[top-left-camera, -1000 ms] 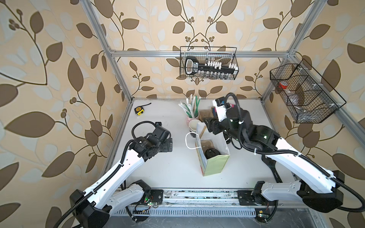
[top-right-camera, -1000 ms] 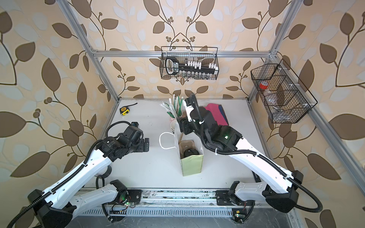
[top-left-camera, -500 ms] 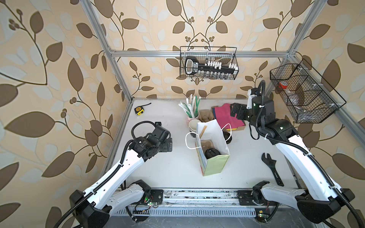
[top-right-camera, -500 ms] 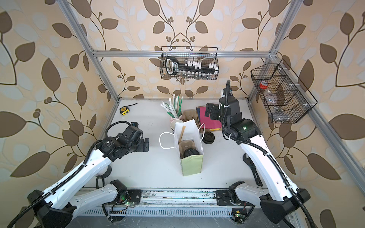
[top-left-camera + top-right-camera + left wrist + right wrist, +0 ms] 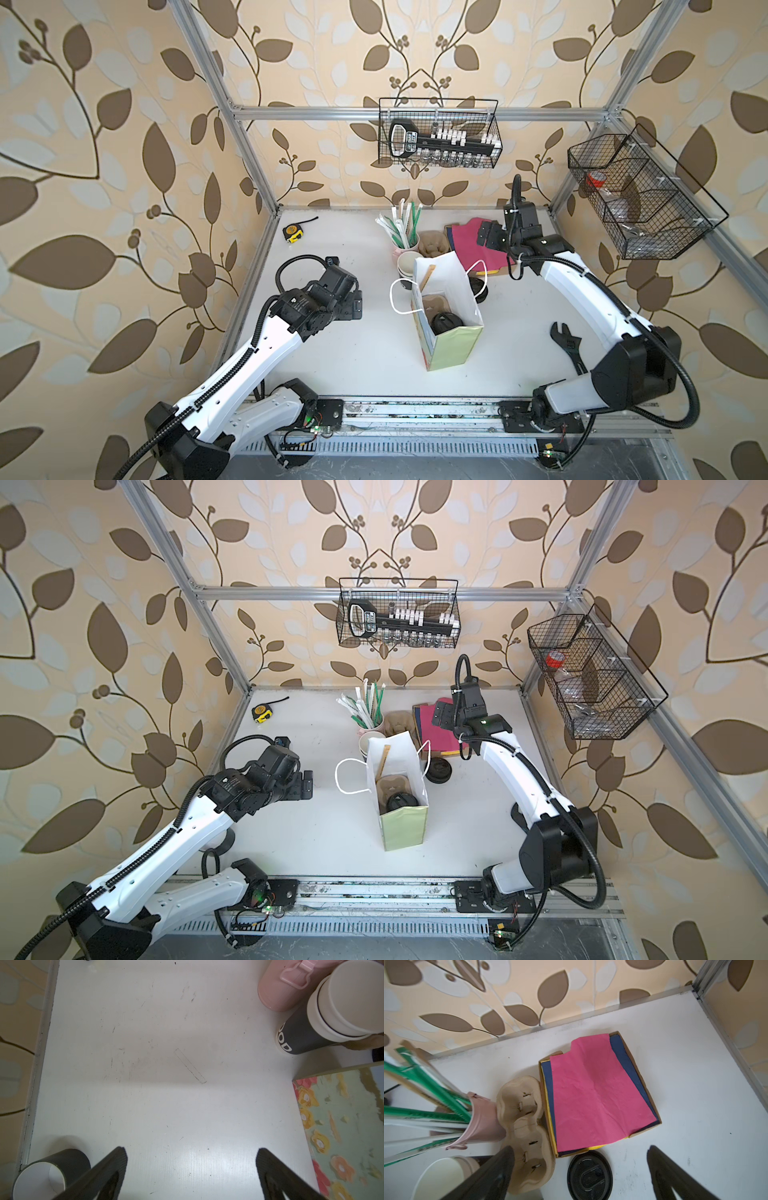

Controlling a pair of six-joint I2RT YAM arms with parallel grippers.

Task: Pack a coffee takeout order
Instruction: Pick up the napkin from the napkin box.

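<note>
One white table [image 5: 353, 365] is seen carrying everything, and near its middle an upright white paper bag with a green flowered side [image 5: 453, 349] is stood with its mouth open. The left pincer [image 5: 191, 1148] is held to the left of the bag, over bare table, with its jaws wide apart and nothing between them. The right pincer [image 5: 580, 1148] is held behind the bag and to its right, jaws likewise spread wide and empty, over the edge of a shallow cardboard tray [image 5: 554, 1054]. In that tray a bright pink paper napkin [image 5: 591, 1095] is laid flat on top of a navy blue one [image 5: 623, 1059]. Inside the bag a brown moulded-pulp two-cup carrier [image 5: 432, 303] is lodged, and in its pocket nearer the green side a dark cup under a black domed lid [image 5: 445, 322] is seated; only the lid can be made out. Behind the bag, beside the tray, a spare pulp carrier [image 5: 523, 1126] is left, and a loose black lid [image 5: 589, 1176] is lying just to the bag's right.
</note>
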